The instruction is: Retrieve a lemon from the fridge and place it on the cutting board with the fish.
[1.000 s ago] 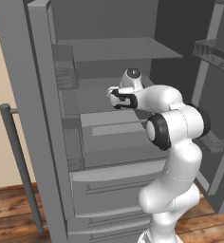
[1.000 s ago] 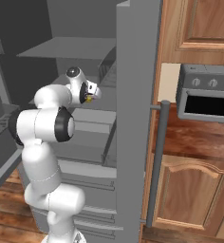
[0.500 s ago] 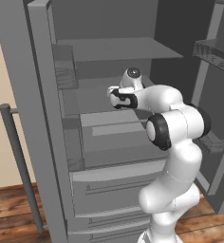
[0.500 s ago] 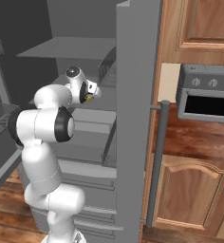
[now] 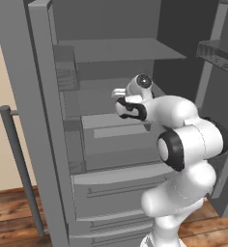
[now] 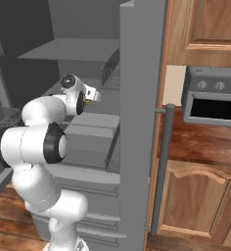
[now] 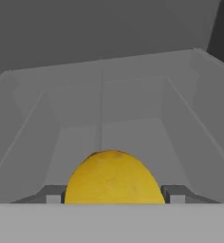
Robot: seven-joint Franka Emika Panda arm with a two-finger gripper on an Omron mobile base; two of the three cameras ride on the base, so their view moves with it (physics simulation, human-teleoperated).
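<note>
The lemon (image 7: 114, 178) sits between the two dark finger tips (image 7: 53, 195) in the hand view, and it takes the whole gap between them, one tip at each side of the fruit. Its yellow skin is plain and round on top. Behind it, this view looks into the grey inside of the fridge (image 7: 133, 95), with a back wall and sloped side walls like a bin or shelf compartment.

In the right base view the lemon (image 6: 88, 102) is only a very small yellow spot at the gripper (image 6: 90, 95), in front of the middle shelf. The left base view does not give the yellow at all; there the gripper (image 5: 119, 92) is seen from behind, pale and small, at the height of the middle shelf of the fridge (image 5: 43, 120).

The left base view shows the open left door with its door bins and a vertical bar handle (image 5: 21, 169), a beige wall behind it, and the lower drawers under the shelves. The right base view shows the right door edge of the fridge (image 6: 139, 122), with another bar handle, and beside it wooden cabinets (image 6: 196, 201) and a small grey toaster oven (image 6: 213, 98) on a dark wooden counter. The floor is of wooden planks (image 5: 9, 217).

The fingers stand moderately wide apart and are closed on the lemon, which is held inside the fridge above the shelf.
</note>
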